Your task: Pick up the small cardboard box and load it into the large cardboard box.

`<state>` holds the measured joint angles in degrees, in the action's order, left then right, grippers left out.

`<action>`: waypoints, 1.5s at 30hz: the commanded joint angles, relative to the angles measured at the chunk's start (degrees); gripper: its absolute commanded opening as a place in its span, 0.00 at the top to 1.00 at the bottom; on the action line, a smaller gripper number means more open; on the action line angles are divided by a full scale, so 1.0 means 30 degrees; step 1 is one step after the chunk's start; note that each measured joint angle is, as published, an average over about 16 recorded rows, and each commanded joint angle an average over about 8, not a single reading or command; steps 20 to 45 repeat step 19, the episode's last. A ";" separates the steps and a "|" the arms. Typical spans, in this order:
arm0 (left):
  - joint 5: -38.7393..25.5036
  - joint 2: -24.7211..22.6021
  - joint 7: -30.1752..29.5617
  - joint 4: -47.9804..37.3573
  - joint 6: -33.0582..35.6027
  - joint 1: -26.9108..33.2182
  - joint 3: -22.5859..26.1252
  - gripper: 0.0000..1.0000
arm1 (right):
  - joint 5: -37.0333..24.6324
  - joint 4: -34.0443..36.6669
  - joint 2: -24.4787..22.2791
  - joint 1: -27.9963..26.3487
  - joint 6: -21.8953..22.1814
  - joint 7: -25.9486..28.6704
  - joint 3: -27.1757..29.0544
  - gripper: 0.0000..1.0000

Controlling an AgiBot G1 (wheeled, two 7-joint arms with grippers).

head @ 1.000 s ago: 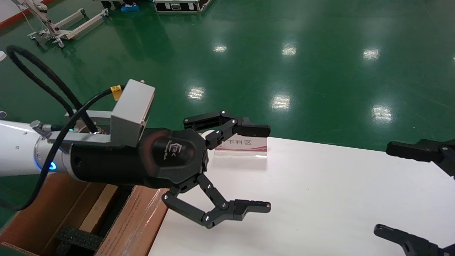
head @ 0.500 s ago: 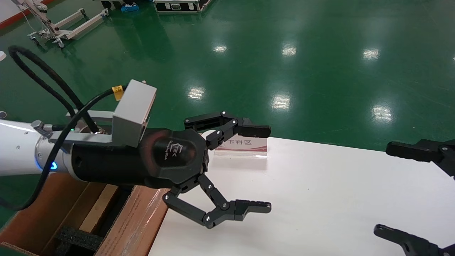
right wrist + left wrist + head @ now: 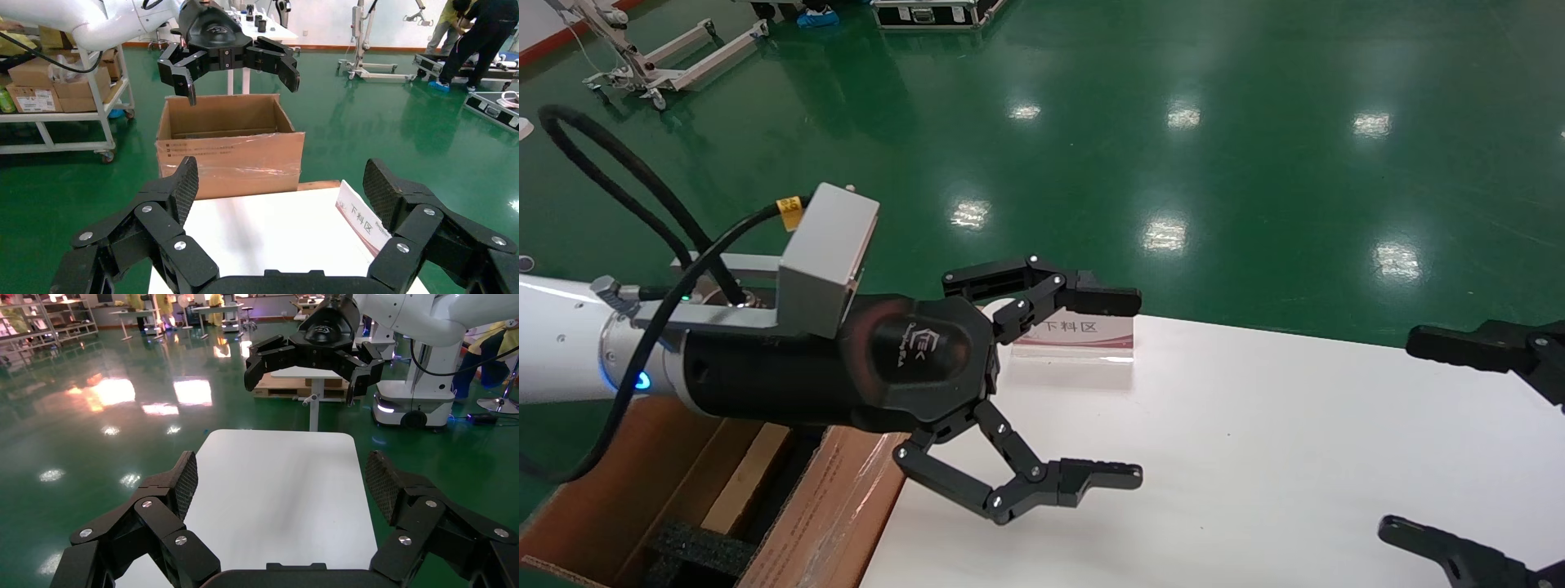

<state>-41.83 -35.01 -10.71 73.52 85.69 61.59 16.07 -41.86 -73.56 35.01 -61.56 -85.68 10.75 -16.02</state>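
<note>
The green floor (image 3: 1254, 147) spreads behind and around the white surface (image 3: 1254, 457), which serves as the landmark here. In the head view the surface is bare apart from a small clear sign stand (image 3: 1075, 336) with a red-edged label at its far edge. The small cardboard box shows in none of the views, so where it lies cannot be told.

The large cardboard box (image 3: 682, 490) stands on the floor against the left end of the surface, its top open. Black foam (image 3: 699, 549) lies inside it, and shiny clear tape runs along the wall nearest the surface. From the right wrist view the same box (image 3: 229, 147) sits just beyond the far end of the surface, open and brown, with its taped face turned toward the camera.

The left gripper (image 3: 1083, 388) hangs above the left end of the surface, close to the sign stand, its fingers (image 3: 1103, 474) spread wide and holding nothing. The right gripper (image 3: 1467, 457) is at the right end of the surface, partly cut off by the edge of the head view, its fingers (image 3: 1459, 347) likewise spread wide and empty.
</note>
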 commanded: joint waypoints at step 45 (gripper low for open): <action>0.0000 0.0001 0.0003 -0.0006 -0.0001 0.0000 0.0003 0.00 | 0.0000 0.0001 -0.0001 0.0001 0.0001 0.0000 0.0001 0.00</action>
